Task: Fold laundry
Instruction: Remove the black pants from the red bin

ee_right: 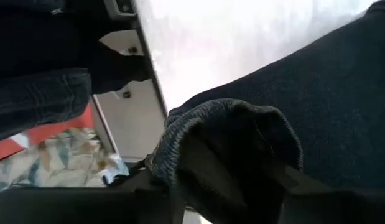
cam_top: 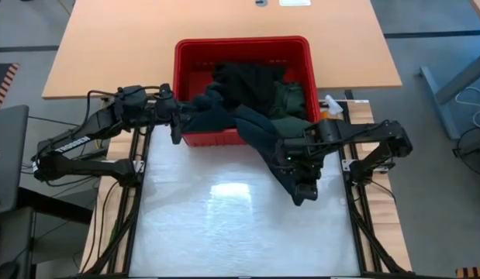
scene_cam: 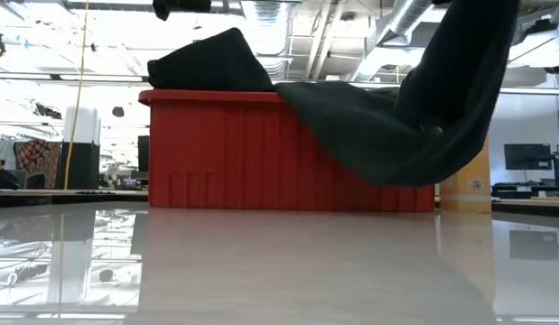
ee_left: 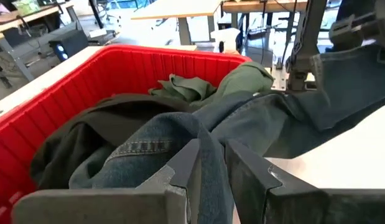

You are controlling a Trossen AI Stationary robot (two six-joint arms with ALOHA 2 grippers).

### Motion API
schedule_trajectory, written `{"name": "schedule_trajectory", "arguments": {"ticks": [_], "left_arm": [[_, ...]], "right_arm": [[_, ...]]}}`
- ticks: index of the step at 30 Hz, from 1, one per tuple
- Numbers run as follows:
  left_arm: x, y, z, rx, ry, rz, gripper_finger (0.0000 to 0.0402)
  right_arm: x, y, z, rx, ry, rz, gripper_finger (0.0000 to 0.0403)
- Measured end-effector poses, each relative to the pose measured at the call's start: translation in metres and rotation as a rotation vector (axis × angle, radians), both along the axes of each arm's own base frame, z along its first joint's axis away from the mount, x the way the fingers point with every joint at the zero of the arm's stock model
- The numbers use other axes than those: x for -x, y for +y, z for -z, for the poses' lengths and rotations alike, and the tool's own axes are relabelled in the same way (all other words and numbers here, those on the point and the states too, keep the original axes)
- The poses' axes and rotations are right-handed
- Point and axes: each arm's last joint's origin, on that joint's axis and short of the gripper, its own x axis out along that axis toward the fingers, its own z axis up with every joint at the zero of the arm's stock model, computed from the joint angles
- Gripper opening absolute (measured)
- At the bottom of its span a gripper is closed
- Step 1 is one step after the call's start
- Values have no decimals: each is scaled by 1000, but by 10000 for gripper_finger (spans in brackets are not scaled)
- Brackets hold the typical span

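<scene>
Left hand [ee_left: 208, 171] is clamped on a fold of the dark blue denim garment [cam_top: 259, 128], fabric pinched tight between both fingers, right at the front-left corner of the red basket [cam_top: 243, 46]. From there the denim runs along the basket's front rim and across to the right hand.

Right hand [cam_top: 302, 172] is over the white tabletop [cam_top: 240, 232] just in front of the basket's right end. Denim is bunched between its fingers [ee_right: 204, 180] at the hem end of a leg. Jaws look partway apart around the wad; can't tell if it's really gripping or just letting go.

Low view: the garment hangs in a sag between the basket's rim and the right hand, clear of the tabletop. Rest of the laundry is in the basket: a green shirt [cam_top: 290, 101] at the right end, a black garment [cam_top: 240, 77] in the middle.

Risks, my read:
- If the right hand is loosening, that end drops and the denim lands crumpled near the basket's front wall, with only the left hand holding it.
- The denim seems to lie over the other clothes in the basket; pulling it out may drag the green shirt over the rim.
- Pulling against the front rim could shift or tip the basket.
</scene>
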Motion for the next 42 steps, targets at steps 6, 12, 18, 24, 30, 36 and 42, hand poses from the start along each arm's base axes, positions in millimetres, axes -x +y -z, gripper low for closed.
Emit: {"name": "schedule_trajectory", "arguments": {"ticks": [6, 12, 18, 24, 30, 36, 42], "left_arm": [[0, 0, 1, -8, 12, 4, 67], [0, 0, 0, -68, 32, 19, 67], [0, 0, 0, -104, 47, 31, 67], [0, -2, 1, -93, 43, 81, 67], [0, -2, 1, -76, 43, 85, 67], [1, -2, 6, -39, 82, 83, 67], [2, -3, 11, -15, 128, 86, 67]], "right_arm": [[2, 17, 2, 18, -26, -121, 162], [0, 31, 2, 154, -151, -251, 150], [-12, 30, 0, 416, -368, -374, 142], [-32, -5, -6, 803, -445, -53, 148], [-55, -49, -23, 945, -628, 230, 187], [-68, -92, -11, 969, -553, 332, 254], [-92, -130, 19, 961, -454, 371, 287]]}}
